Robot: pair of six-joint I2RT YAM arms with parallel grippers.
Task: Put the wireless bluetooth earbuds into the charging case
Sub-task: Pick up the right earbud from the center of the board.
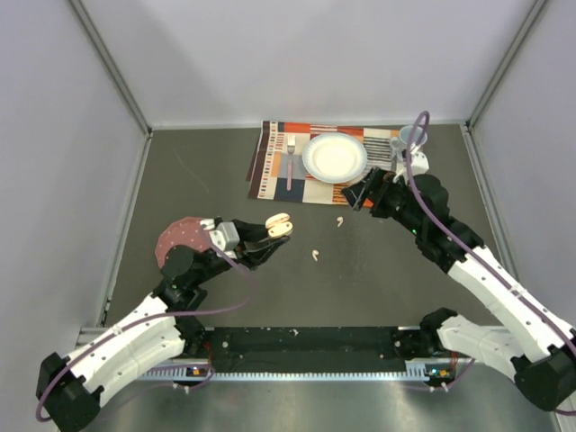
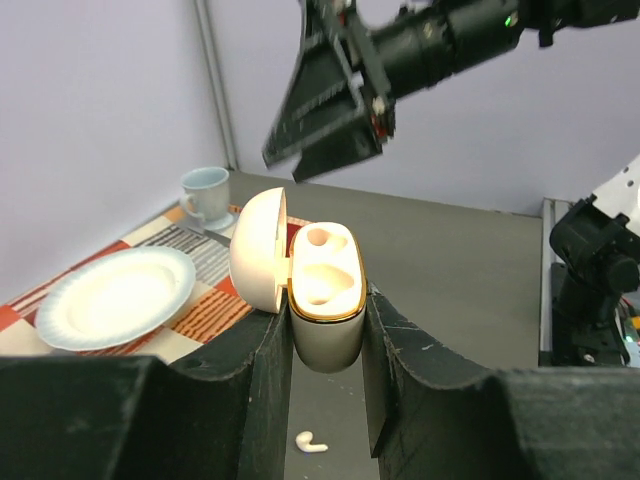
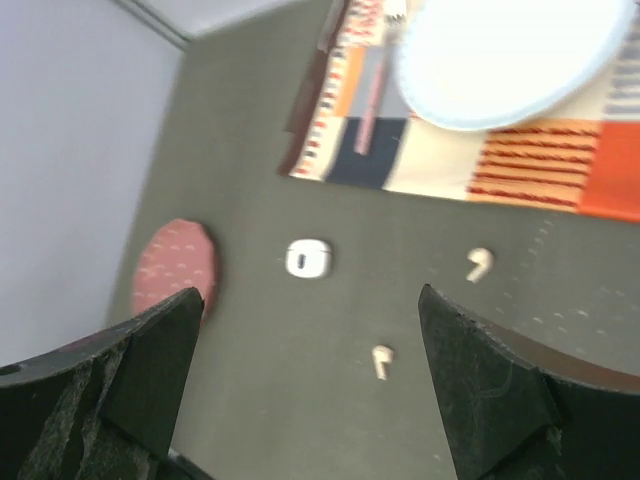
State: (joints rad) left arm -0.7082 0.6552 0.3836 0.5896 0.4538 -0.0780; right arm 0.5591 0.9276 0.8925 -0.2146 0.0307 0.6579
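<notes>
The left gripper (image 2: 326, 345) pinches the charging case (image 2: 325, 290) between its black fingers, off the table (image 1: 207, 180), with the lid swung open to the left. To its right, two earbuds lie apart on the dark surface: one earbud (image 1: 316, 256) near the case, the other earbud (image 1: 339, 220) just below the placemat (image 1: 270, 166). Farther right, the right gripper (image 1: 354, 197) hovers with its fingers spread wide.

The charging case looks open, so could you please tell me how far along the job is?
Done: the charging case is lifted in the left fingers, lid open. In hand: the right fingers, open and empty, hover over two earbuds on the table. Left: both sockets are empty.
</notes>
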